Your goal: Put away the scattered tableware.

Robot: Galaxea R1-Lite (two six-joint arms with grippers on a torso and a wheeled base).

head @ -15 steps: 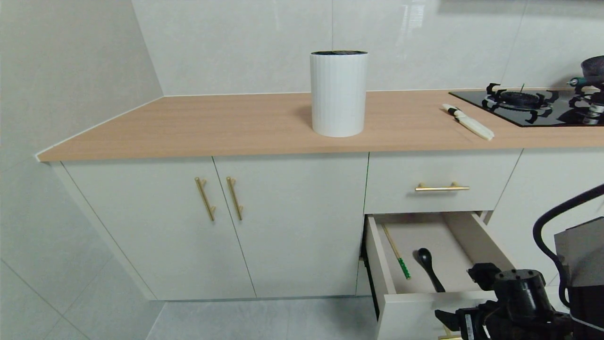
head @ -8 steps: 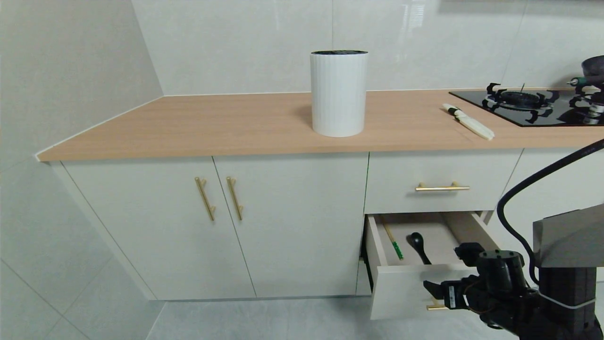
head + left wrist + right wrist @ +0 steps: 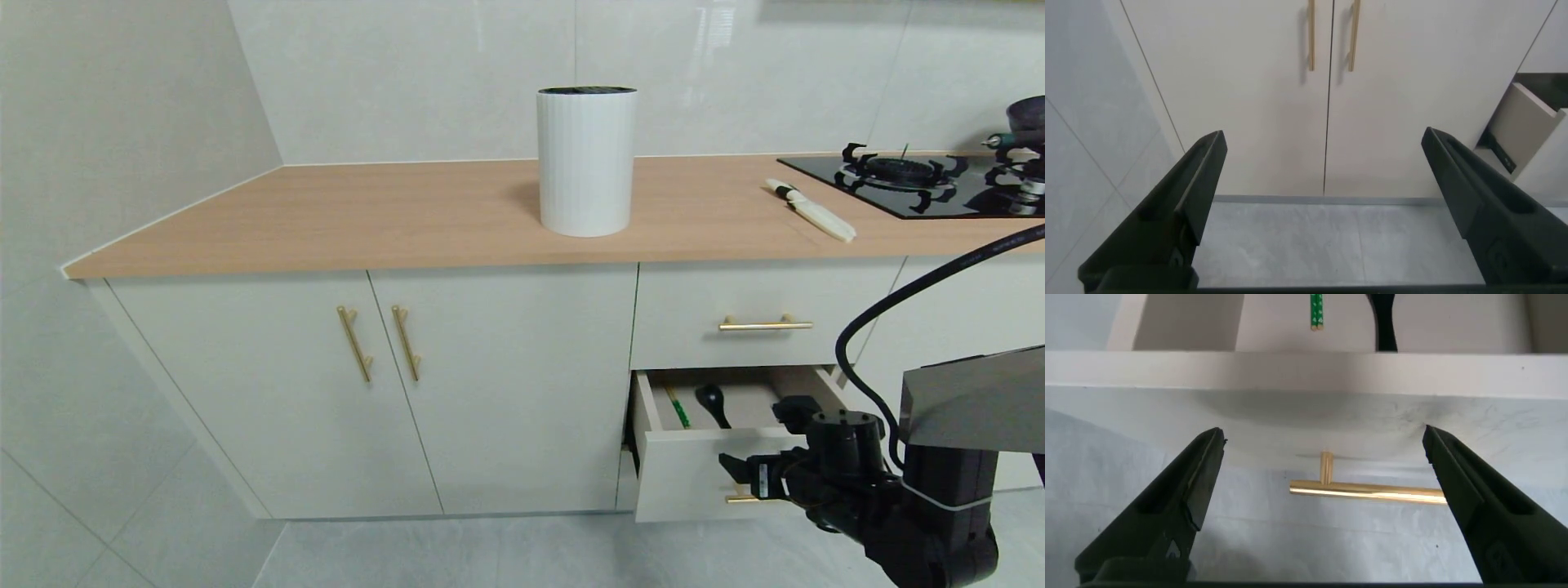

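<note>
In the drawer point(image 3: 694, 478), chopsticks point(image 3: 678, 407) and spoon point(image 3: 711, 400)

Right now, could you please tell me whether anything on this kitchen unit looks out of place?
Yes. A cream utensil lies loose and askew on the countertop beside the stove, not put away. The lower drawer stands partly open, with chopsticks and a black spoon inside.
</note>
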